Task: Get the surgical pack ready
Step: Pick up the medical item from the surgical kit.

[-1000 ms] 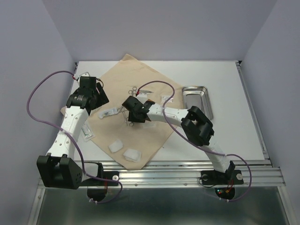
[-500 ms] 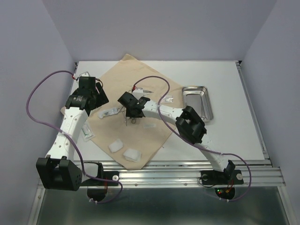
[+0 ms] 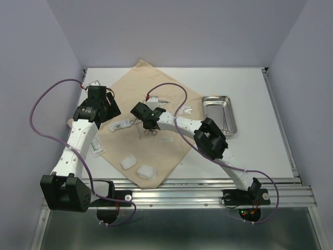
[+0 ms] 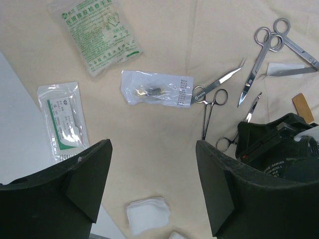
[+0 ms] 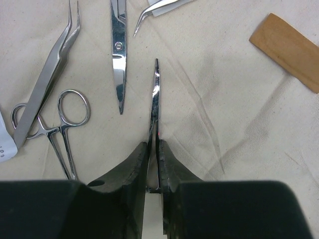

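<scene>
The beige cloth (image 3: 156, 88) lies spread over the table's left half. My right gripper (image 5: 154, 149) is shut on a slim steel instrument (image 5: 155, 94), seen edge-on, its tip pointing away just over the cloth. Beside it lie a scissors blade (image 5: 118, 55), bent forceps (image 5: 47, 84) and ring-handled forceps (image 5: 72, 107). In the top view that gripper (image 3: 148, 125) is at the cloth's middle. My left gripper (image 4: 152, 189) hangs open above the cloth's left part, nothing between its fingers. Scissors (image 4: 259, 55) and a gauze pad (image 4: 147, 214) show below it. The steel tray (image 3: 204, 112) stands to the right of the cloth.
A green glove packet (image 4: 97, 35), a suture packet (image 4: 62, 119) and a small clear packet (image 4: 157, 89) lie on the cloth's left side. A brown adhesive bandage lies right of the held instrument. Two gauze pads (image 3: 128, 162) (image 3: 146, 172) rest near the front edge.
My right gripper has moved a little left and away over the instruments and closed its jaws on the slim steel instrument. The left arm has not moved.
</scene>
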You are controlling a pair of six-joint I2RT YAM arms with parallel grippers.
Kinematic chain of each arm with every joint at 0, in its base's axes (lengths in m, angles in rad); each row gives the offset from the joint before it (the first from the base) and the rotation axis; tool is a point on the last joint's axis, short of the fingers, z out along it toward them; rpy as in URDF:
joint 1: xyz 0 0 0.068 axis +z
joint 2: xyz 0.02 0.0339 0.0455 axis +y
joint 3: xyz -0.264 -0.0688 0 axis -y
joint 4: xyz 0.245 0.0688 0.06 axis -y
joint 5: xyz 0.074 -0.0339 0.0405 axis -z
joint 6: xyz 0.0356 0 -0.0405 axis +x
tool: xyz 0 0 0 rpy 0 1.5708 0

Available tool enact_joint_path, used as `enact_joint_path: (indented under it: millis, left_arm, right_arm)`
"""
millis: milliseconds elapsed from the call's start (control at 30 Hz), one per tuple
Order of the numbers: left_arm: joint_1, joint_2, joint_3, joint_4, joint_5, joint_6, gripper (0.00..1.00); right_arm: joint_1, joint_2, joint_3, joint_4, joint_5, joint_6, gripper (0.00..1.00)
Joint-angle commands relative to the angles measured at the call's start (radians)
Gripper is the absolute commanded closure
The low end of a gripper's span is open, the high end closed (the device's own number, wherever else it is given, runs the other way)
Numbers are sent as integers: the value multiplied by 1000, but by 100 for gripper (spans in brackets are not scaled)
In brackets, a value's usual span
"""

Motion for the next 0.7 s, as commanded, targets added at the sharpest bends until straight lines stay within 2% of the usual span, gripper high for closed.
enact_joint_path:
  millis: [0, 167, 200, 300, 467, 667]
  left_arm:
    - [5, -29, 1, 14, -7, 13, 20]
    - [5, -26, 2, 12, -7, 13, 20]
    - [5, -24, 2, 12, -9, 13, 20]
    - [5, -21, 2, 12, -10, 12, 20]
    - [7, -20, 1, 21, 11, -13, 20]
    - [7, -5, 1, 26, 19, -16, 20]
  right_arm:
    - [-15, 11, 21, -41, 70, -29, 83]
    - [-15, -42, 1, -17, 57, -96, 87]
    - [-24, -54, -20, -1, 49, -104, 91]
    - [-33, -115, -71, 69, -2, -154, 95]
    - [-43, -238, -204, 203, -63, -262, 95]
    - [-64, -322, -267, 234, -48, -328, 95]
